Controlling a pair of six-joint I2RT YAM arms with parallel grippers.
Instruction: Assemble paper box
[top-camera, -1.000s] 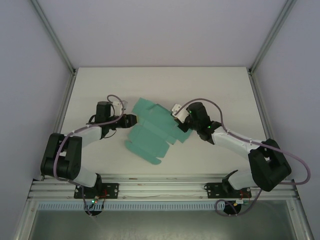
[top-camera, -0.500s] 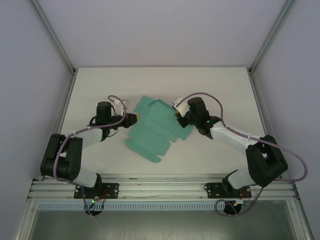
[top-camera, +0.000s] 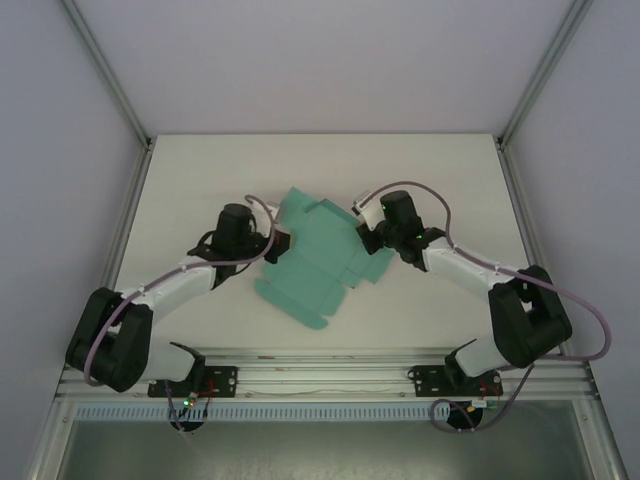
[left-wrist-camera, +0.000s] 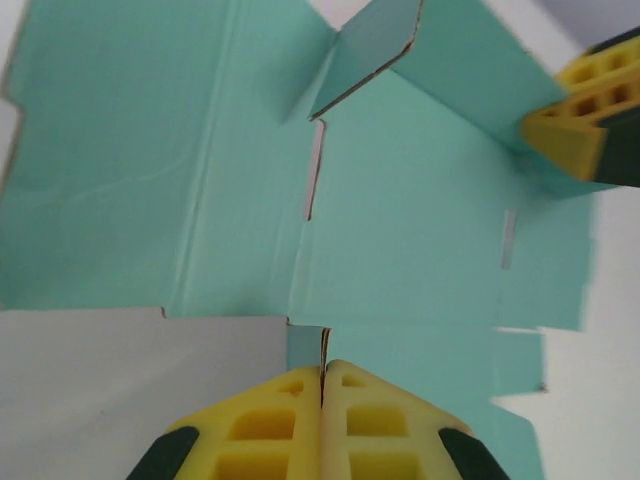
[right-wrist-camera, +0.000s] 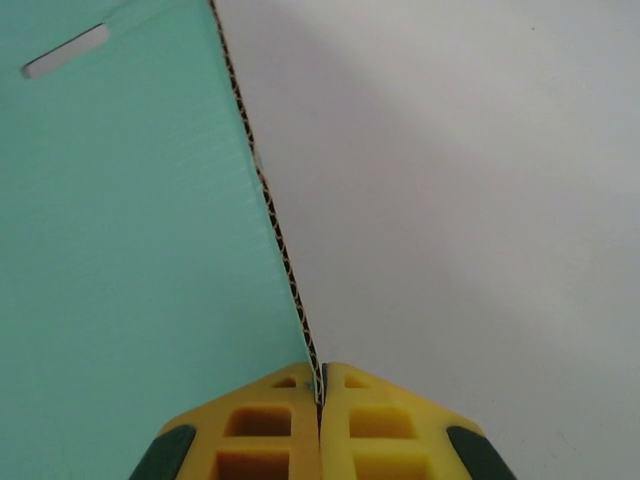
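The paper box (top-camera: 320, 255) is a teal-green die-cut card sheet, spread mostly flat at the table's middle with creases and slots showing. My left gripper (top-camera: 278, 243) is shut on a small flap at the sheet's left edge (left-wrist-camera: 305, 345); its yellow pads (left-wrist-camera: 270, 420) meet around the card's edge. My right gripper (top-camera: 362, 235) is shut on the sheet's right flap, whose corrugated edge (right-wrist-camera: 270, 210) runs up from between the pads (right-wrist-camera: 270, 425). That flap (left-wrist-camera: 450, 70) stands raised, and the right gripper's yellow fingers (left-wrist-camera: 585, 115) show past it in the left wrist view.
The white table (top-camera: 200, 170) is bounded by grey walls and metal frame posts (top-camera: 105, 70). An aluminium rail (top-camera: 320, 375) carrying both arm bases runs along the near edge. Bare table lies behind the sheet and to either side.
The left arm has pushed rightward, carrying the sheet's left edge with it. The right gripper has moved slightly at about the same height, keeping hold of the right flap.
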